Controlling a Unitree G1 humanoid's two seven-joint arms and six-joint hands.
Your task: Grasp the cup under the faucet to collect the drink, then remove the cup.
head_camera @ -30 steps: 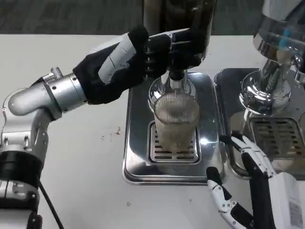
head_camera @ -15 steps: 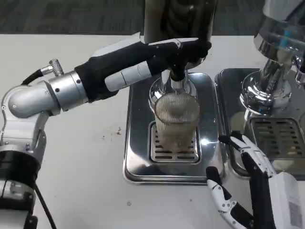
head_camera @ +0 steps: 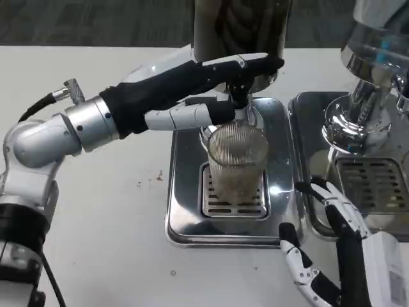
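Ribbed clear plastic cup (head_camera: 237,166) sits on the steel drip tray (head_camera: 185,217) under the faucet (head_camera: 238,96); left hand (head_camera: 192,89) just uncurled, fingers apart along the tap. Right hand (head_camera: 332,243) waits open-fingered, so pouring's probably ending.

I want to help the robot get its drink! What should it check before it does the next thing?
1. Cup stands upright on the drip tray, under the faucet: ok.
2. Drink in the cup: some brownish liquid seems to be in it, level cannot tell.
3. Left hand at the faucet, fingers stretched out: ok; whether it presses the lever, cannot tell.
4. Right hand holding the cup: not ok, it waits open beside the tray.
5. Path from the right hand to the cup free: ok, it seems.
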